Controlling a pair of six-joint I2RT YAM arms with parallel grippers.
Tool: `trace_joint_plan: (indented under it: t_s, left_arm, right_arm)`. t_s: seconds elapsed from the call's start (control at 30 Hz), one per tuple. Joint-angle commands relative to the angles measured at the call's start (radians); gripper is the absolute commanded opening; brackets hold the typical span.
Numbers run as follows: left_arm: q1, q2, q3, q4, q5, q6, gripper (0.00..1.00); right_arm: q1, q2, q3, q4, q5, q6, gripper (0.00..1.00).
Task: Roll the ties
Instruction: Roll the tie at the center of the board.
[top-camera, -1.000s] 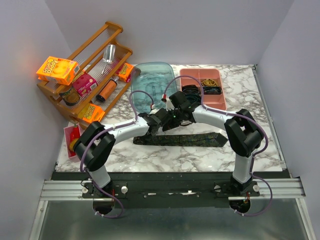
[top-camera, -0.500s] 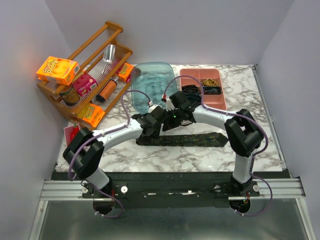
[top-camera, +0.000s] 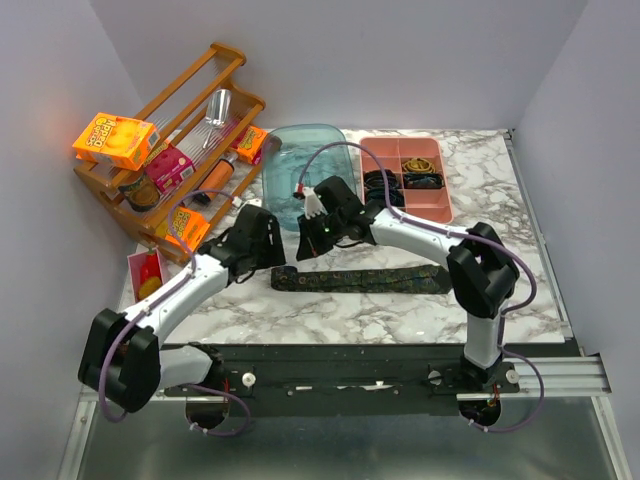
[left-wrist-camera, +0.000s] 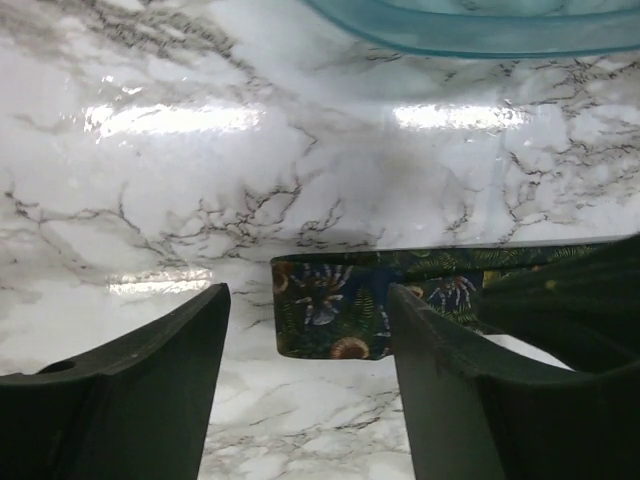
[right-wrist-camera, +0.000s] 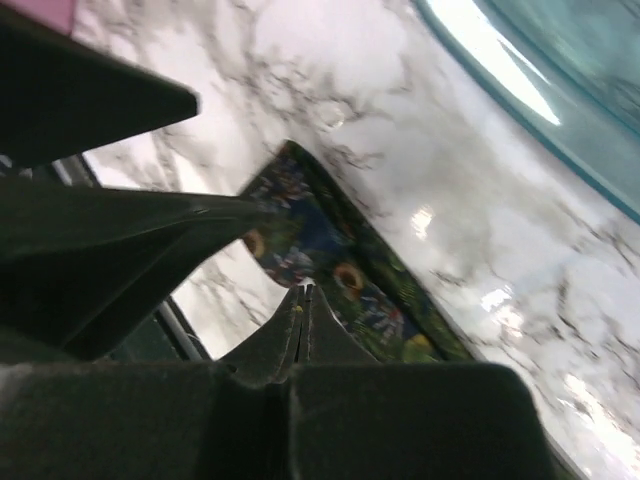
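One tie, dark with a blue-green flowered print, lies flat and stretched out across the marble table. My left gripper is open just left of and behind the tie's left end. In the left wrist view that squared end lies ahead between the spread fingers, untouched. My right gripper is shut, hovering above the same end of the tie with nothing visibly pinched in its tips.
A teal plastic bin stands just behind both grippers. A pink compartment tray with dark coiled items sits to its right. A wooden rack with boxes and cans fills the back left. A pink bin stands at the left edge.
The left gripper has opened and pulled back to the left, off the tie's end. The right gripper has shifted left, still shut. The tie now lies uncovered.
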Motion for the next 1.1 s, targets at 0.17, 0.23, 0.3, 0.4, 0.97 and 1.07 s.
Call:
trace_joint_plan:
  t_s: [0.17,0.23,0.3,0.4,0.97,1.07]
  left_arm:
    - [0.279,-0.161,-0.234,0.244,0.454,-0.076,0.83]
    - [0.301,-0.158,-0.267,0.272,0.51,-0.081,0.83]
    - [0.316,-0.154,-0.288,0.309,0.537,-0.088,0.83]
    - [0.322,-0.14,-0.323,0.356,0.567,-0.098,0.83]
    - [0.324,-0.063,-0.462,0.583,0.646,-0.128,0.75]
    - [0.324,-0.05,-0.484,0.64,0.656,-0.134,0.72]
  right_arm:
    - [0.076,0.116,0.09,-0.03,-0.042,0.017,0.01]
    - [0.076,0.122,0.087,-0.03,-0.039,0.017,0.01]
    - [0.077,0.133,0.081,-0.028,-0.033,0.013,0.01]
    - [0.077,0.142,0.07,-0.03,-0.009,0.007,0.01]
    - [0.077,0.185,0.001,-0.003,0.062,0.004,0.01]
    - [0.076,0.186,0.006,-0.003,0.062,0.005,0.01]
